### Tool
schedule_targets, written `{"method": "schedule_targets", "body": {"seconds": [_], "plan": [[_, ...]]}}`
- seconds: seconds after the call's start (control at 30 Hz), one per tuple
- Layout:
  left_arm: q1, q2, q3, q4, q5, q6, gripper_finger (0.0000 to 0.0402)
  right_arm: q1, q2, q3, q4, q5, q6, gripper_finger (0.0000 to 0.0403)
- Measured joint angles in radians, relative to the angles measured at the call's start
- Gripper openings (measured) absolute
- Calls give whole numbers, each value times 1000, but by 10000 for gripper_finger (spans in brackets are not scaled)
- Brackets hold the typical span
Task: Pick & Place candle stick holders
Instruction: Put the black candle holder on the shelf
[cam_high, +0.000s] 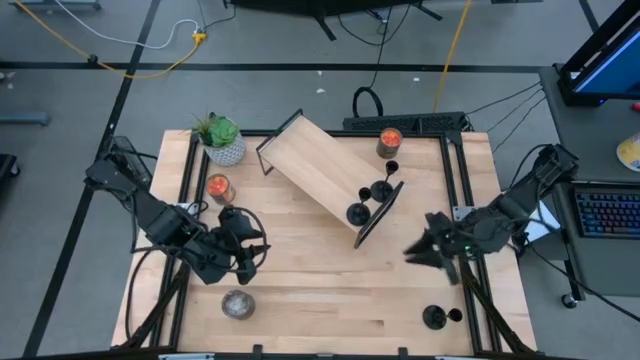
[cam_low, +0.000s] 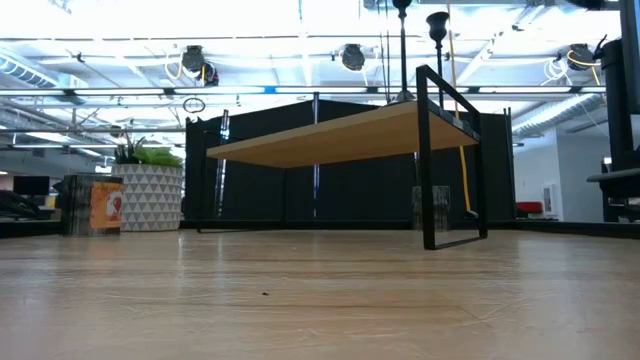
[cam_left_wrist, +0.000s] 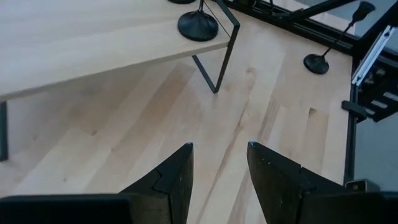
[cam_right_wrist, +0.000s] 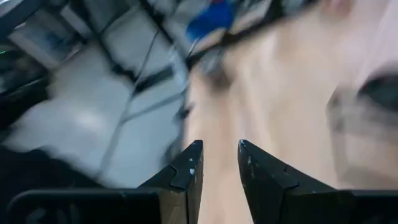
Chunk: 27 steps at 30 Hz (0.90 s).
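Note:
Two black candle stick holders (cam_high: 357, 213) (cam_high: 381, 190) stand on their round bases on the right end of the wooden shelf riser (cam_high: 315, 170); their tops show in the low view (cam_low: 437, 25). The third holder (cam_high: 433, 317) rests on the table near the front right corner and also shows in the left wrist view (cam_left_wrist: 317, 62). My left gripper (cam_high: 250, 245) is open and empty over the table left of centre, pointing toward the shelf. My right gripper (cam_high: 415, 252) is open and empty over the table right of the shelf, between the shelf and the third holder.
The shelf riser stands slanted across the table's middle on black metal legs (cam_high: 375, 215). Two orange candle jars (cam_high: 389, 142) (cam_high: 219, 187), a potted plant (cam_high: 222, 140) and a grey jar (cam_high: 237, 303) stand around it. Bare tabletop (cam_high: 330, 290) lies along the near edge.

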Motion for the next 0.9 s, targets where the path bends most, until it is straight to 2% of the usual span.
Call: {"method": "schedule_targets", "body": {"seconds": [0.23, 0.33, 0.47, 0.63, 0.9], "plan": [[0, 0, -15, 8, -35, -120, 157, 2, -92, 0, -223, -548, 422, 93], [0, 0, -15, 14, -34, -178, 157, 2, -110, 0, -275, -705, 517, 93], [0, 0, -15, 18, -34, -272, 157, 2, -140, 0, -305, -777, 565, 93], [0, 0, -15, 18, -33, -368, 157, 3, -189, 0, -304, -773, 603, 93], [0, 0, -15, 25, -33, -378, 157, 3, -205, 0, -272, -732, 543, 93]]}}
